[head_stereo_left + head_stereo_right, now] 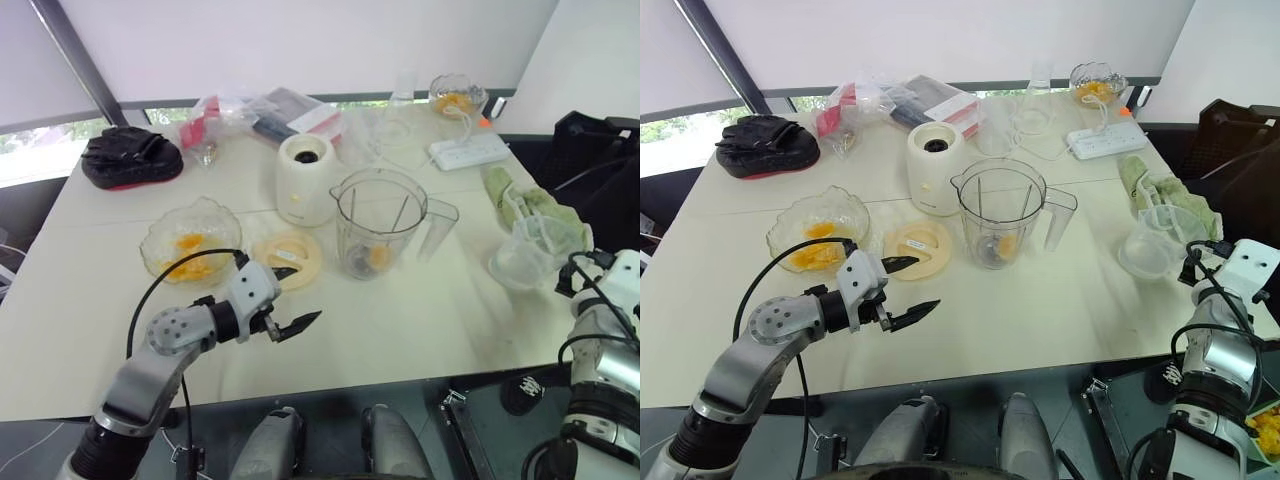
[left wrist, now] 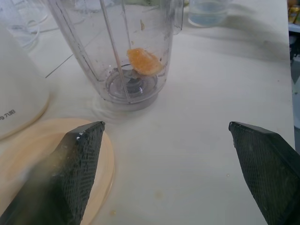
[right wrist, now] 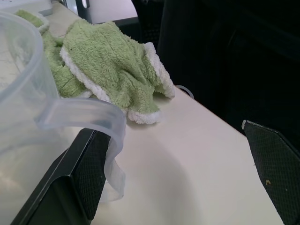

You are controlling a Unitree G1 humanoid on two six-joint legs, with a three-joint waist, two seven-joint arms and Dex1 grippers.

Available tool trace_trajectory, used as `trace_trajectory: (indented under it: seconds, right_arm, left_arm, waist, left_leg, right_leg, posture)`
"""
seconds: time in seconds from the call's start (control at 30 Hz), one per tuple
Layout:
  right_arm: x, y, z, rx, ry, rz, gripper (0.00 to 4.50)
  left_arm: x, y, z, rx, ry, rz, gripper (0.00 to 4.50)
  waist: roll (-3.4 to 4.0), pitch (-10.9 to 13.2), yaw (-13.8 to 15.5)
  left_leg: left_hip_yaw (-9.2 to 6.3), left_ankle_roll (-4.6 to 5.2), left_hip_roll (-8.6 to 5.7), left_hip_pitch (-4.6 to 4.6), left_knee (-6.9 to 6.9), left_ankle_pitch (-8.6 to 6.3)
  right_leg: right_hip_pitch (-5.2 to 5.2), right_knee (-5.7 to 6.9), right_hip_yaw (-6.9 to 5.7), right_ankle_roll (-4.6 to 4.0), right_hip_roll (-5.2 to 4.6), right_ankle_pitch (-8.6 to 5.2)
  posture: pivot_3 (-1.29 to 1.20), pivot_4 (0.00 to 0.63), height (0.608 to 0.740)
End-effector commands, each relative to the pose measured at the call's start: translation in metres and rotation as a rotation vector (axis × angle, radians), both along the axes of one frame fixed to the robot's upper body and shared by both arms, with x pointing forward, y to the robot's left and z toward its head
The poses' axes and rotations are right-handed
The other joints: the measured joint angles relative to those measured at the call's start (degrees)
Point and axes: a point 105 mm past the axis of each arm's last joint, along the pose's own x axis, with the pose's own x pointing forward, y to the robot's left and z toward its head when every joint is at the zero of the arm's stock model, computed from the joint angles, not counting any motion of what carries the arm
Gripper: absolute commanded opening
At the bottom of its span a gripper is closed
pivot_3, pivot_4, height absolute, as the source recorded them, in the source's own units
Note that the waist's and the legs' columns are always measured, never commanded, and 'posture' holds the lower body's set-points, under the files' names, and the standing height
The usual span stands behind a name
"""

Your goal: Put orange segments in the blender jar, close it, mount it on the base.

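Left gripper is hovering wide open by the cream table's front edge; soft, slippery orange segments are likely needing a gentle mid-body pinch.

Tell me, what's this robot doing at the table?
It is filling a blender. The left hand hovers open and empty near the glass bowl of orange segments; the blender jar holds one segment. The lid lies on the table, the base stands behind it. The right hand is open by a green towel.
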Motion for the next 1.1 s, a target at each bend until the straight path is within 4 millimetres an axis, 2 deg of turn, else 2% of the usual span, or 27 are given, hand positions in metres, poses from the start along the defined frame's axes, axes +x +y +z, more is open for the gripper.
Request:
trace_trajectory:
  seconds: [0.03, 0.13, 0.23, 0.3, 0.57, 0.67, 0.7, 1.1]
  right_arm:
    - [0.001, -0.009, 0.021, -0.059, -0.046, -0.020, 4.50]
    - [0.002, -0.010, 0.022, -0.064, -0.049, -0.020, 3.74]
    - [0.003, -0.009, 0.022, -0.068, -0.049, -0.013, 2.15]
    - [0.003, -0.008, 0.021, -0.070, -0.046, -0.006, 1.27]
    - [0.000, -0.006, 0.017, -0.064, -0.042, 0.000, 1.27]
    - [-0.001, -0.005, 0.016, -0.064, -0.044, -0.003, 0.45]
    - [-0.002, -0.005, 0.016, -0.064, -0.044, -0.003, 0.02]
    - [-0.004, 0.001, 0.015, -0.067, -0.052, 0.010, 0.02]
  left_arm:
    - [-0.002, -0.004, 0.010, 0.000, -0.053, -0.029, 4.43]
    - [-0.002, -0.004, 0.010, 0.001, -0.054, -0.029, 4.50]
    - [-0.002, -0.005, 0.010, 0.002, -0.056, -0.028, 4.50]
    - [-0.001, -0.005, 0.010, 0.003, -0.057, -0.029, 4.50]
    - [-0.001, -0.006, 0.009, 0.006, -0.063, -0.035, 4.50]
    - [-0.001, -0.007, 0.009, 0.006, -0.064, -0.037, 4.50]
    - [-0.001, -0.007, 0.009, 0.007, -0.065, -0.038, 4.50]
    - [0.000, -0.007, 0.009, 0.016, -0.069, -0.042, 4.50]
  waist:
    - [0.00, 0.0, 0.0]
    - [0.01, 0.0, 0.0]
    - [0.02, 0.0, 0.1]
    - [0.03, 0.0, 0.1]
    - [0.04, 0.0, -0.1]
    - [0.04, 0.0, 0.0]
    - [0.06, 0.0, 0.0]
    - [0.03, 0.0, 0.3]
  left_leg:
    - [0.00, 0.00, 0.00, 0.00, 0.00, 0.00]
    - [0.00, 0.00, 0.00, 0.00, 0.00, 0.00]
    - [0.00, 0.00, 0.00, 0.00, -0.01, 0.00]
    - [0.00, 0.00, 0.00, 0.00, -0.02, 0.00]
    - [0.00, 0.00, 0.00, 0.00, -0.04, 0.00]
    - [0.00, 0.00, 0.00, 0.00, -0.04, 0.00]
    - [0.00, 0.00, 0.00, 0.00, -0.04, 0.00]
    - [-0.07, 0.01, 0.00, 0.02, -0.04, 0.00]
  right_leg:
    - [0.00, 0.00, 0.00, 0.00, 0.00, 0.00]
    - [0.00, 0.00, 0.00, 0.00, 0.00, 0.00]
    - [0.00, 0.00, 0.00, 0.00, 0.00, 0.00]
    - [0.00, -0.02, 0.01, 0.00, 0.00, 0.00]
    - [0.00, -0.02, 0.01, 0.00, 0.00, 0.00]
    - [0.00, -0.04, 0.01, 0.00, 0.00, 0.00]
    - [0.00, -0.04, 0.01, 0.00, 0.00, 0.00]
    - [0.13, -0.13, -0.03, 0.00, 0.00, 0.00]
  posture:
    - [0.00, 0.150, 0.740]
    - [0.00, 0.150, 0.740]
    - [0.00, 0.150, 0.740]
    - [0.00, 0.150, 0.740]
    - [0.00, 0.150, 0.740]
    - [0.00, 0.150, 0.740]
    - [0.00, 0.150, 0.740]
    - [0.00, 0.150, 0.740]
